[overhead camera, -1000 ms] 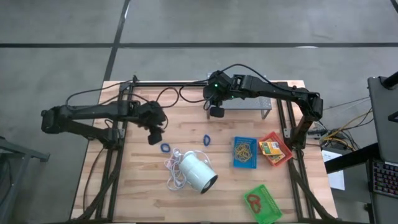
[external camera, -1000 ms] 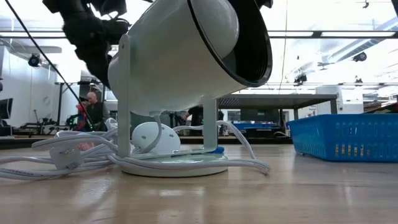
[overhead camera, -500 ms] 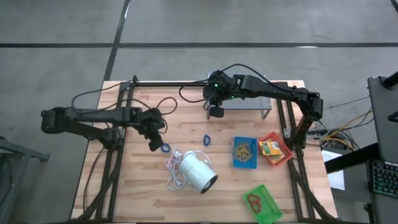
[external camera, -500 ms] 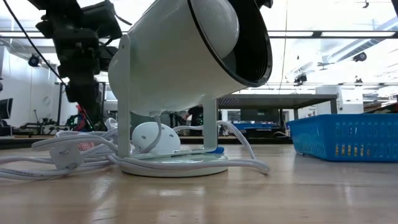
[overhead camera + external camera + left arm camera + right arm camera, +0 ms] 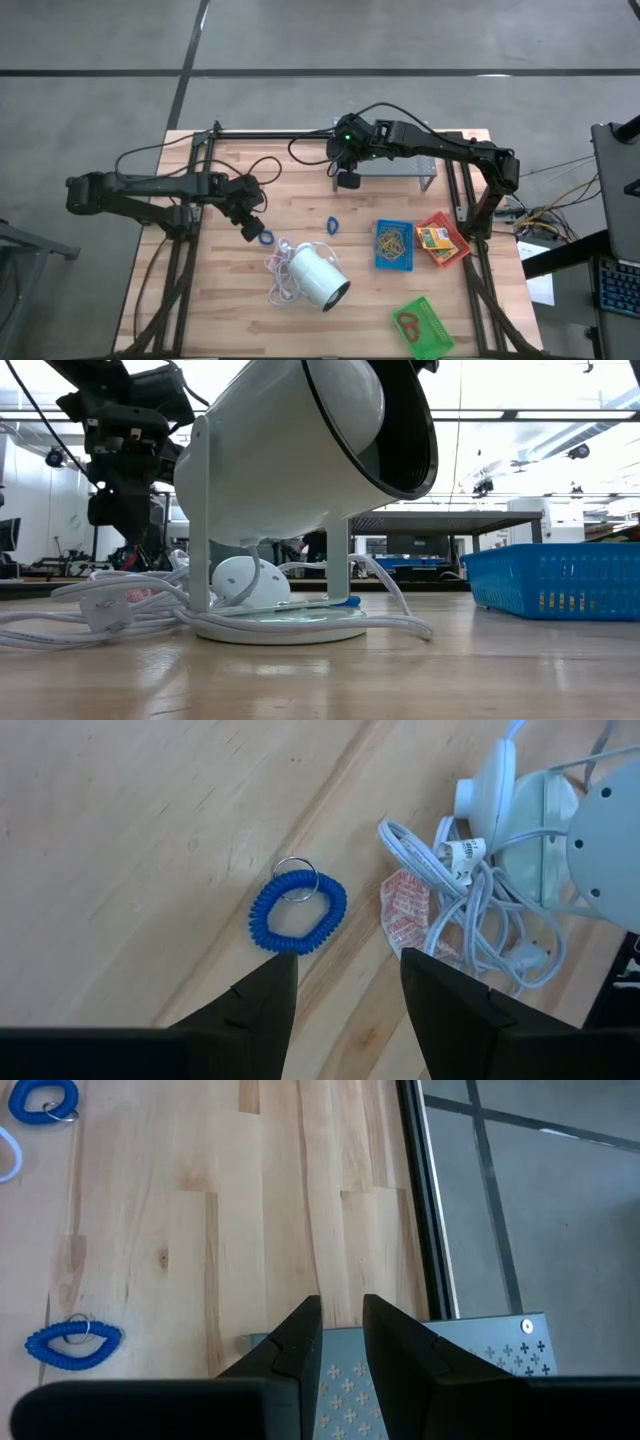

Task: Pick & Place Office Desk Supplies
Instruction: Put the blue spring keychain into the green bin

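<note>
A small blue coil loop (image 5: 297, 913) with a metal ring lies flat on the wooden table (image 5: 220, 300). In the left wrist view it sits just past the tips of my left gripper (image 5: 345, 970), nearer one finger. This gripper (image 5: 250, 228) is open, low over the table and slanting down; whether a fingertip touches the loop I cannot tell. A second blue loop (image 5: 332, 223) lies farther right. My right gripper (image 5: 348, 180) hangs at the far side over the grey stand (image 5: 420, 1370), a narrow gap between its fingers and nothing in it.
A white lamp (image 5: 318, 277) with its tangled cord (image 5: 450, 910) lies right beside the loop. A blue tray (image 5: 393, 244) holds rubber bands, a red tray (image 5: 441, 240) holds a yellow box, and a green tray (image 5: 422, 327) holds a red loop.
My left gripper has come down toward the blue loop, shifting a little toward the table's near edge, and has rolled about its own axis. Over the last half second it has kept still. The loop has stayed where it was.
</note>
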You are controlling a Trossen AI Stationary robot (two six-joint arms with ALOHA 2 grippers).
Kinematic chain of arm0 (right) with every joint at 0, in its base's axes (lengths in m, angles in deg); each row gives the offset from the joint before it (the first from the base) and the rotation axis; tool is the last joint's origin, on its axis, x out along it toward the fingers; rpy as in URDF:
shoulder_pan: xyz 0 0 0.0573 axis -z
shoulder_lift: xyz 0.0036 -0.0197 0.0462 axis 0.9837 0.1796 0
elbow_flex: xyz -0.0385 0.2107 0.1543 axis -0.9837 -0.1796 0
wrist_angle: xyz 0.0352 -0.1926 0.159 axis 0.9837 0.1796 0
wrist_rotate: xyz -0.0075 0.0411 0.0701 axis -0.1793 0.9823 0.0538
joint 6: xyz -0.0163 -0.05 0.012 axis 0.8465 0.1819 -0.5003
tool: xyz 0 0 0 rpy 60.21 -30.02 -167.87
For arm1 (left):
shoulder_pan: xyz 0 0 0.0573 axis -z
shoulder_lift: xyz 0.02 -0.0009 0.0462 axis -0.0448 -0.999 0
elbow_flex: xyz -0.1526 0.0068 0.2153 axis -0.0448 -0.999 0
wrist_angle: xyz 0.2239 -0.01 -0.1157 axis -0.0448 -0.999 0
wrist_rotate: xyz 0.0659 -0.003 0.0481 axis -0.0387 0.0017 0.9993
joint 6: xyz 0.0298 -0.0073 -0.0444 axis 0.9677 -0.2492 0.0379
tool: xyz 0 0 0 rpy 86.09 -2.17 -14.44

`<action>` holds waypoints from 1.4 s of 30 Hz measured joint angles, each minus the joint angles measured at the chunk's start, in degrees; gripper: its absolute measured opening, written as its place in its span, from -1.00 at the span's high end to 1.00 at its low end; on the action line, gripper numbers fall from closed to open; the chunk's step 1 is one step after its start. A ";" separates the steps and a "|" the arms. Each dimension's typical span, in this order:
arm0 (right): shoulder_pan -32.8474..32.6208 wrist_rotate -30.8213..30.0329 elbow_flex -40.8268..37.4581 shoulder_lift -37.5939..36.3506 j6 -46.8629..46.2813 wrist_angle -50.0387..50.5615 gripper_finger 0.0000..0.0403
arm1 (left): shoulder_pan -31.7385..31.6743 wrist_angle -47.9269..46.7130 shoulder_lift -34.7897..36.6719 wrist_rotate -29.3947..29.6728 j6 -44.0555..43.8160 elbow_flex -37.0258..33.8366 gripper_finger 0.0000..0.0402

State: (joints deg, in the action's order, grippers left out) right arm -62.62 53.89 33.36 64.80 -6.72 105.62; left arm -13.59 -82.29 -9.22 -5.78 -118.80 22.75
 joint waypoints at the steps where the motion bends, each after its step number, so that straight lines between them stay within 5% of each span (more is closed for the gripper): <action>1: 0.00 0.00 0.00 0.00 0.00 0.00 0.64 | 0.00 0.00 0.00 -0.02 -0.11 0.00 0.08; 8: 0.00 0.00 0.00 0.00 0.02 0.00 0.64 | 0.00 0.25 0.00 1.81 -0.51 0.00 0.08; 16: 0.00 0.00 0.00 0.00 0.00 0.02 0.64 | 0.25 -0.44 0.00 2.67 -15.62 0.00 0.08; 23: 0.00 0.00 0.00 0.00 0.00 0.01 0.64 | 2.72 -3.34 0.00 12.33 -21.69 0.00 0.08; 29: 0.00 0.02 0.00 0.00 0.00 0.00 0.64 | 6.68 -3.28 -0.06 14.45 -26.06 -0.02 0.08; 35: -0.01 0.01 0.00 0.00 0.01 0.01 0.64 | 16.15 -3.33 -0.90 25.15 -35.31 -1.76 0.08; 42: -0.02 0.02 0.00 0.00 0.02 -0.13 0.64 | 19.89 1.05 -6.27 25.64 -40.16 -3.02 0.08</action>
State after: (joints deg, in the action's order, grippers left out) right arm -62.64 53.91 33.36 64.80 -6.70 105.49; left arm 6.30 -81.23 -15.49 19.85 -158.97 19.73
